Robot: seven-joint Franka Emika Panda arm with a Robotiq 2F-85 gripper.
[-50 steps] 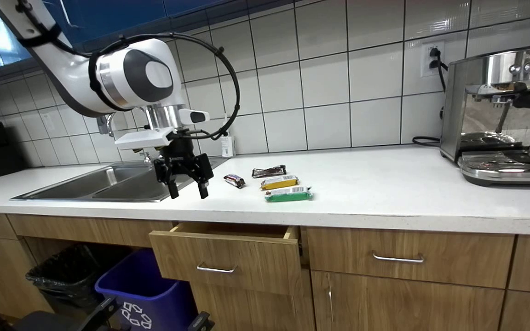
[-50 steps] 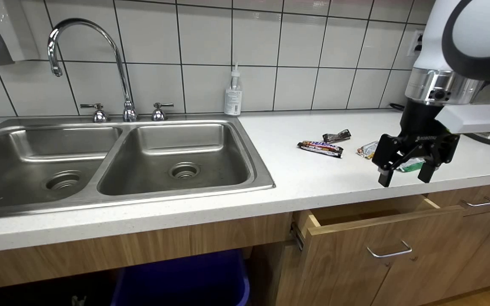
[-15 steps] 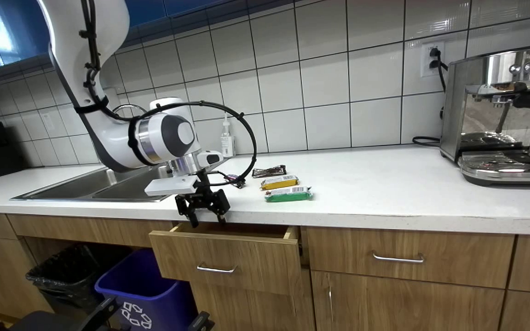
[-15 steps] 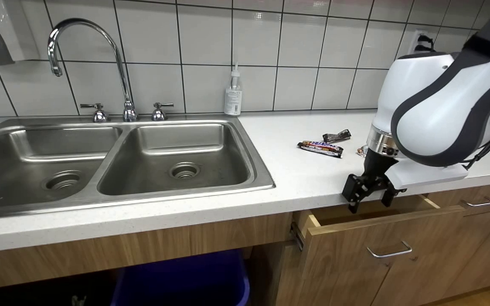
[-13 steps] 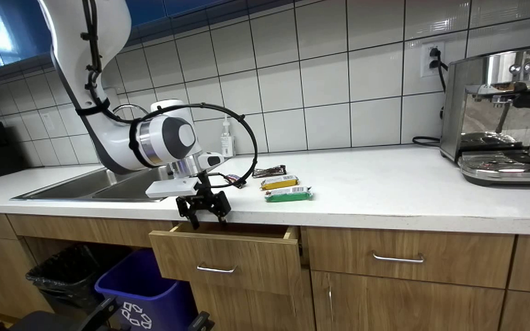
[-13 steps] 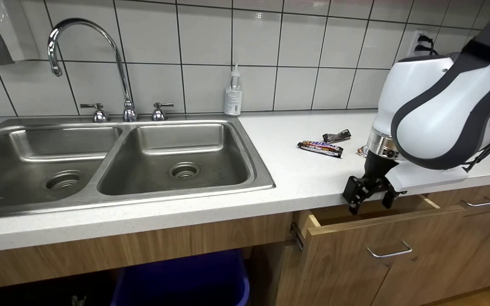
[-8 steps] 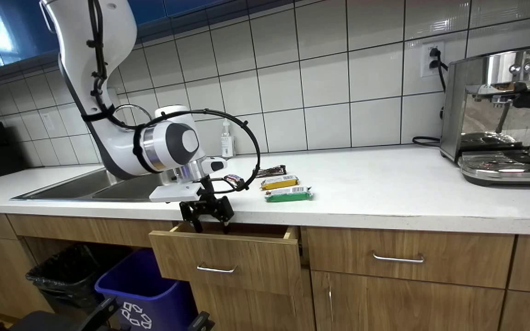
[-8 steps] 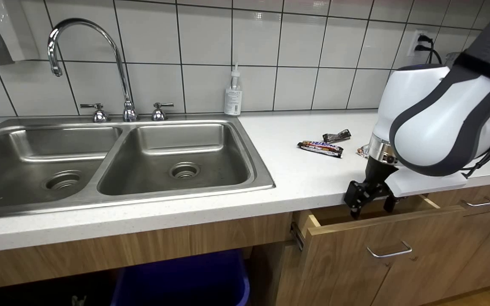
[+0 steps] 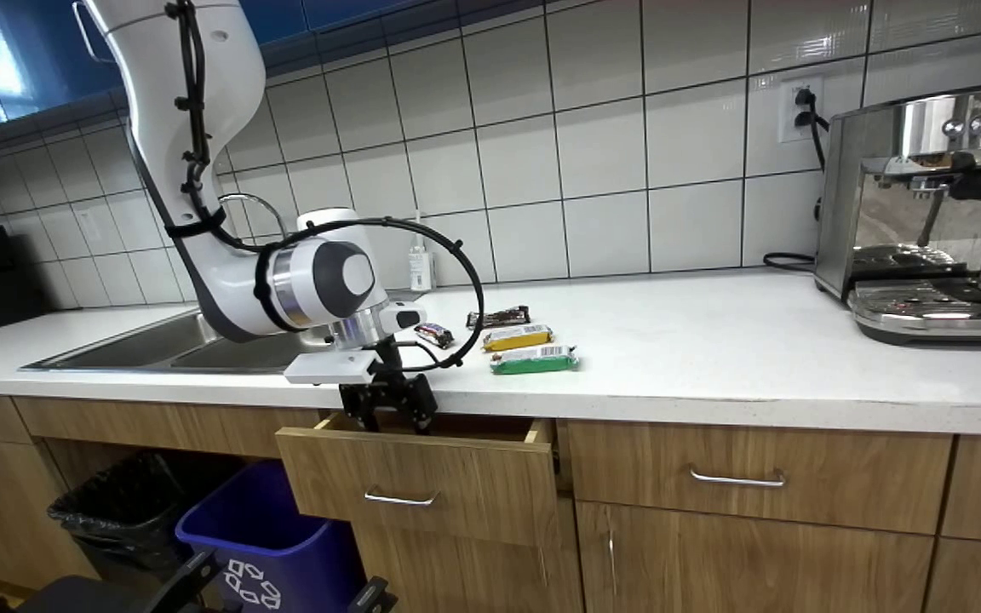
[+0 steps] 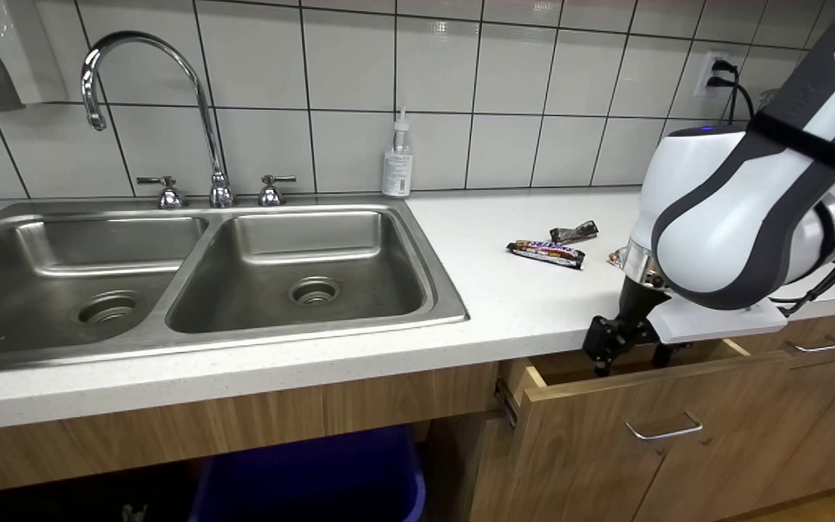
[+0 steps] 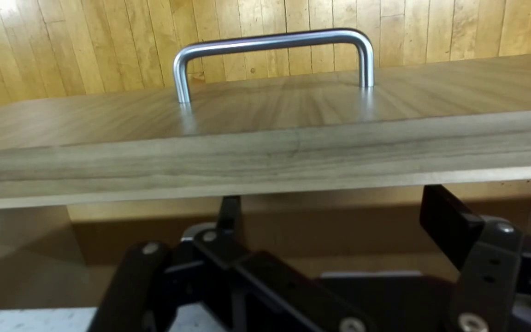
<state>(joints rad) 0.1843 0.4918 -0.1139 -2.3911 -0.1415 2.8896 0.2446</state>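
jaws apart, a gripper [image 9: 397,428] hung inside an open drawer [image 9: 418,468], lower center; the apparent reach-in likely called next for care near the front panel [image 11: 265,143].

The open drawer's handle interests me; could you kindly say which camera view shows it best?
The wrist view: there the handle appears largest, unobstructed from end to end. Both exterior views also show it whole, but smaller, on the drawer front.
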